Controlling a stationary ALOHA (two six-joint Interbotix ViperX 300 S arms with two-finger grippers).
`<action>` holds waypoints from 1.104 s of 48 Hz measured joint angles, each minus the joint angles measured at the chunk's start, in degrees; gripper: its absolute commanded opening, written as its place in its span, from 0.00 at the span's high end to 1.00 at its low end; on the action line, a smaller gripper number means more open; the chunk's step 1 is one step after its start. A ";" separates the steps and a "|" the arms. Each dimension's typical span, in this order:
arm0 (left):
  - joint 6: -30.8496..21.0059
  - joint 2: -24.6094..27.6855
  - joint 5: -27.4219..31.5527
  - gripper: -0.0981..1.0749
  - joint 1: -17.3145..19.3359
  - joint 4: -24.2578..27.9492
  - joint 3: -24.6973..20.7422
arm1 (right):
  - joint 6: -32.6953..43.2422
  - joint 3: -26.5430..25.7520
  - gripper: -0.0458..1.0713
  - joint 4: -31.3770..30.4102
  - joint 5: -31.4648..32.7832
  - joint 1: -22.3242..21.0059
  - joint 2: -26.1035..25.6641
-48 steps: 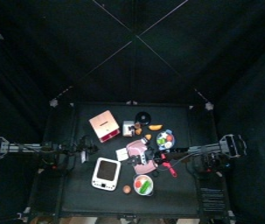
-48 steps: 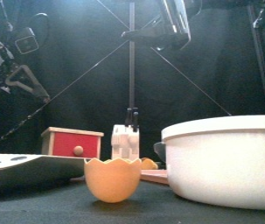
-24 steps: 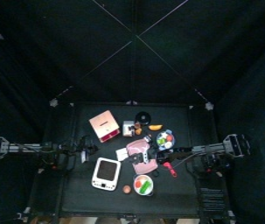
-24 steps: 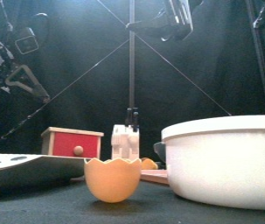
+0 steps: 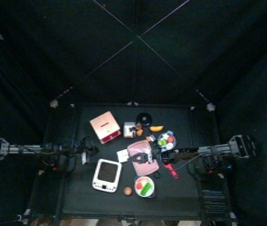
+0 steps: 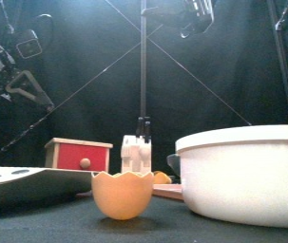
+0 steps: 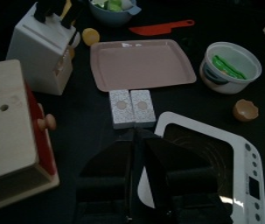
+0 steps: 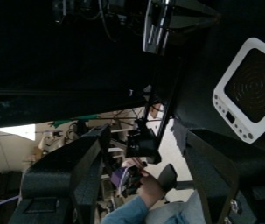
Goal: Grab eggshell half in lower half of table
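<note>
Black curtains are hung round the counter (image 5: pixel 77 190) — the eggshell half (image 6: pixel 121 195) is set upright near its front edge, ungripped. The right claw (image 8: pixel 146 171) is spread wide, empty; the left claw's gap cannot be told.

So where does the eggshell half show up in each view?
Top: the eggshell half, near the table's front edge, just left of the white bowl.
Front: near and large, bottom centre, left of the bowl.
Left wrist, beside the bowl.
Right wrist: not in it.
Shared landmark: the bowl.
</note>
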 measured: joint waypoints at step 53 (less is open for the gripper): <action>0.00 0.09 0.09 0.44 0.79 0.00 0.00 | -0.44 -1.67 0.15 6.24 2.29 2.29 -3.34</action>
